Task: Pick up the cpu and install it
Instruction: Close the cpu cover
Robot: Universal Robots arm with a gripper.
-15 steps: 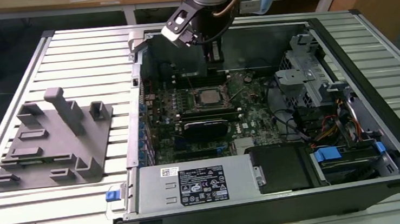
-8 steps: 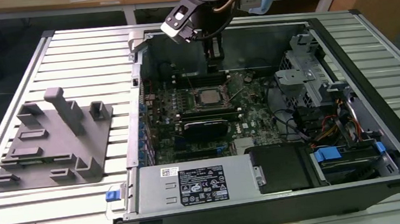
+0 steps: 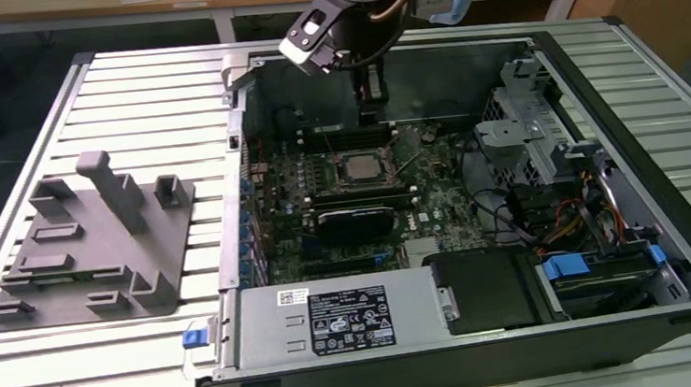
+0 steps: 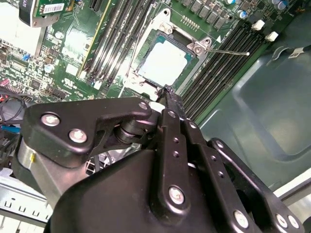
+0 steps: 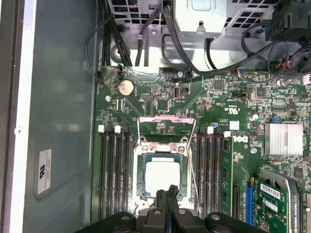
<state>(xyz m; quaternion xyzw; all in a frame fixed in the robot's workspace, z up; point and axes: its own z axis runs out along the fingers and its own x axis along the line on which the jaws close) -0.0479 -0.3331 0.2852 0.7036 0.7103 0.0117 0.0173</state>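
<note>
The cpu (image 3: pixel 360 166) lies flat in the motherboard socket inside the open computer case, its pale silver top facing up. It shows in both wrist views (image 4: pixel 164 64) (image 5: pixel 162 177), with the socket's metal load plate (image 5: pixel 166 127) folded back and the thin lever (image 4: pixel 228 51) swung out. My gripper (image 3: pixel 371 107) hangs above the board, just off the cpu's edge and apart from it. Its two black fingers are pressed together with nothing between them (image 4: pixel 166 92) (image 5: pixel 168 193).
The case (image 3: pixel 632 37) walls stand around the board, with a drive cage (image 3: pixel 534 130) and cables on the exterior view's right and a power supply (image 3: pixel 331 321) in front. Memory slots (image 5: pixel 112 174) flank the socket. A grey fixture (image 3: pixel 87 244) rests on the slatted table at the exterior view's left.
</note>
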